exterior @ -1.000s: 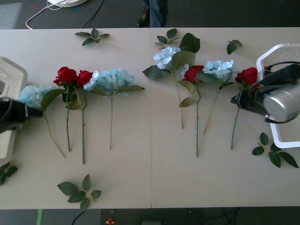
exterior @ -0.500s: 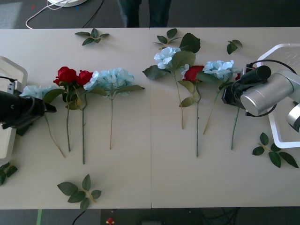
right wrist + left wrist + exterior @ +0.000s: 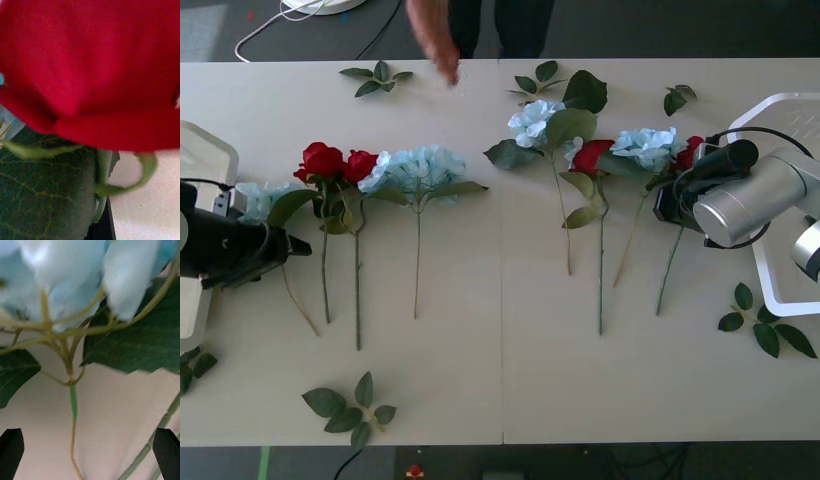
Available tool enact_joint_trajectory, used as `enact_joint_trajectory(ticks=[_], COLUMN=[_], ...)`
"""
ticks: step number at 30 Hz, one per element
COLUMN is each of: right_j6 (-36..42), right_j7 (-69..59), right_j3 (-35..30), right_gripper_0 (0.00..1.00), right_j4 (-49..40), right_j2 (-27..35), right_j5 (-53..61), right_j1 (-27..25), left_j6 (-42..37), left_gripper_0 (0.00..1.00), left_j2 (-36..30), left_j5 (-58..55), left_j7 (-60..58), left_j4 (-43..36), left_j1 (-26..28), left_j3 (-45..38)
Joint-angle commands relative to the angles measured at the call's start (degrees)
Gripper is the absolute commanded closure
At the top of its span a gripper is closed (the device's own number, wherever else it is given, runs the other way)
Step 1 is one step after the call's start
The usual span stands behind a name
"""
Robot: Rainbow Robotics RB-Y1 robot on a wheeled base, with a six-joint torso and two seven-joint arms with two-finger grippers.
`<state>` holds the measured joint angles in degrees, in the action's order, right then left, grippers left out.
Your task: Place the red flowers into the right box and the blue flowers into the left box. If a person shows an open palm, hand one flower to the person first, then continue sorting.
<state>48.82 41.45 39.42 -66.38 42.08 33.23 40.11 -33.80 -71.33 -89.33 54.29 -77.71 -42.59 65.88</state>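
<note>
Right end effector (image 3: 667, 205) against red flower (image 3: 688, 153)

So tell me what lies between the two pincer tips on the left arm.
In the left wrist view, the blue flower's thin stem runs between the open left pincer's tips over bare table, below the pale bloom.

Dark floor (image 3: 660, 28) behind beige table (image 3: 500, 380)

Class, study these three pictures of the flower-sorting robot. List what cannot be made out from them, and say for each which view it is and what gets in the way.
1. Right gripper, front view: its fingers are partly hidden behind the arm, and the red rose blocks the right wrist view.
2. Person's hand, front view: blurred and cut by the top edge, so an open palm cannot be judged.
3. Right box, front view: cut by the edge, partly covered by the arm.
</note>
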Motion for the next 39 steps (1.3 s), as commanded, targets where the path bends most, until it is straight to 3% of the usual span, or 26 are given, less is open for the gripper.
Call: enact_joint_trajectory(ticks=[1,10,15,21,30,39], right_j6=[-0.5,-2.9,-13.7,-27.9,-42.8,-44.7], right_j7=[0.0,0.4,0.7,0.8,0.8,0.9], right_j3=[0.0,-4.3,-8.8,-14.3,-16.5,-15.3], right_gripper_0=[1.0,1.0,1.0,1.0,1.0,1.0], right_j4=[-1.3,-18.0,-30.7,-39.1,-40.7,-40.6], right_j2=[0.4,8.5,14.8,16.5,11.9,3.9], right_j5=[0.1,-0.1,-3.2,-9.3,-21.0,-29.7], right_j1=[2.0,-4.3,-11.2,-17.1,-16.0,-10.1], left_j6=[0.3,0.3,0.3,0.3,0.3,0.3], left_gripper_0=[0.0,0.0,0.0,0.0,0.0,0.0], left_j2=[0.0,0.0,0.0,0.0,0.0,0.0], left_j5=[1.0,1.2,1.2,1.2,1.2,1.2], left_j7=[-3.0,-3.1,-3.1,-3.1,-3.1,-3.1], left_j4=[0.2,0.2,0.2,0.2,0.2,0.2], left_j1=[-1.0,-1.0,-1.0,-1.0,-1.0,-1.0], left_j3=[1.4,1.8,1.8,1.8,1.8,1.8])
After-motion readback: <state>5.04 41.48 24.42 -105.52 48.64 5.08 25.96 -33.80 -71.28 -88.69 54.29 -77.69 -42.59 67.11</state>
